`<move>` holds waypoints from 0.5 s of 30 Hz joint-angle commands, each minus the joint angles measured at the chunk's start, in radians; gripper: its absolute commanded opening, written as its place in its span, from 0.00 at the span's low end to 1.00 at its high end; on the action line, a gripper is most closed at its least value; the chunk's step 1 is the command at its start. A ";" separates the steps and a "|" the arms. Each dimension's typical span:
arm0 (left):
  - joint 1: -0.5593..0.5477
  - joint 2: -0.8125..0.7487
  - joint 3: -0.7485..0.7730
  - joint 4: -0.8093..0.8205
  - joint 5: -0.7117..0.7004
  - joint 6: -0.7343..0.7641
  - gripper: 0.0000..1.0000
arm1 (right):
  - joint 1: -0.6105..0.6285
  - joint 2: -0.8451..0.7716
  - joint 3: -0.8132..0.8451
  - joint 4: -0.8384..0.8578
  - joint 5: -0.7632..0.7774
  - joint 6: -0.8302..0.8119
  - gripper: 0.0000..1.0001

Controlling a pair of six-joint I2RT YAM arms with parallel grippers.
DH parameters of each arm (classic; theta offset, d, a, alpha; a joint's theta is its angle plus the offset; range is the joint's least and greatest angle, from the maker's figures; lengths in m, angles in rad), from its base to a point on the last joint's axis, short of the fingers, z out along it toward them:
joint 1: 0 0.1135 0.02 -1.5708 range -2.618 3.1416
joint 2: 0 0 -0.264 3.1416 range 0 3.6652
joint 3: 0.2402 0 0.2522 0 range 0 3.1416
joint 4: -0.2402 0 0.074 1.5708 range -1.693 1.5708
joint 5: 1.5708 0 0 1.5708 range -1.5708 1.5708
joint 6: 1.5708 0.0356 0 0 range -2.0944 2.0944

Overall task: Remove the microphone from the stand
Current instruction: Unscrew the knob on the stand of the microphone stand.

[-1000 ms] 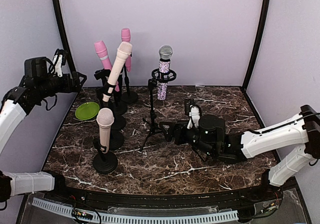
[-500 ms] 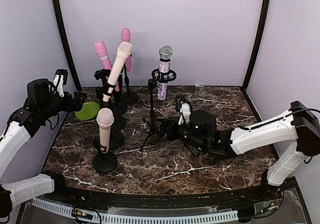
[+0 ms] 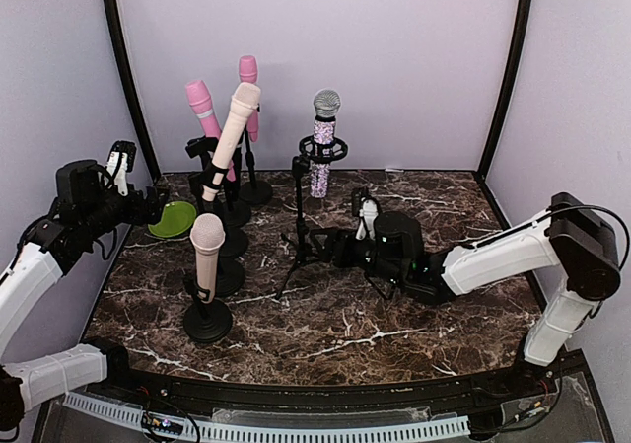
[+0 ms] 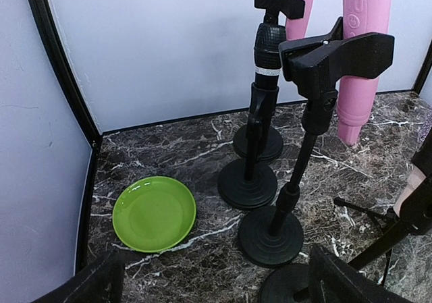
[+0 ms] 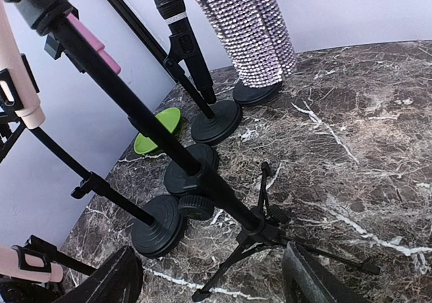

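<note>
A glitter-covered microphone [image 3: 323, 142] with a silver head stands upright in the ring clip of a black tripod stand [image 3: 299, 228]. My right gripper [image 3: 333, 250] hovers above the table near the tripod's legs. In the right wrist view its jaws [image 5: 212, 283] are open, with the tripod hub [image 5: 270, 223] and a leg between the fingers [image 5: 111, 279]; the glitter microphone's body [image 5: 246, 30] rises above. My left gripper [image 3: 155, 199] hovers open at the table's left edge, and in its wrist view [image 4: 216, 289] it holds nothing.
Two cream microphones [image 3: 207, 251] [image 3: 235, 127] and two pink ones [image 3: 202, 108] [image 3: 247, 83] sit in round-based stands left of the tripod. A green plate [image 3: 172, 219] [image 4: 154, 213] lies at the back left. Round stand bases [image 5: 158, 225] crowd close to the tripod.
My right arm has shifted a little and dropped slightly, its gripper still near the tripod's legs. My left arm dropped lower and came a little nearer the plate, then held still.
</note>
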 commanded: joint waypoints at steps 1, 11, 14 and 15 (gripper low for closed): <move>0.007 -0.002 -0.010 0.025 -0.021 0.019 0.97 | -0.027 0.008 0.017 0.043 -0.050 -0.006 0.72; 0.007 0.011 -0.009 0.022 -0.026 0.019 0.97 | -0.027 0.087 0.116 -0.020 -0.071 -0.063 0.61; 0.007 0.014 -0.008 0.019 -0.027 0.019 0.97 | -0.027 0.126 0.149 -0.024 -0.065 -0.076 0.58; 0.007 0.015 -0.008 0.021 -0.027 0.018 0.97 | -0.026 0.142 0.163 -0.026 -0.065 -0.081 0.55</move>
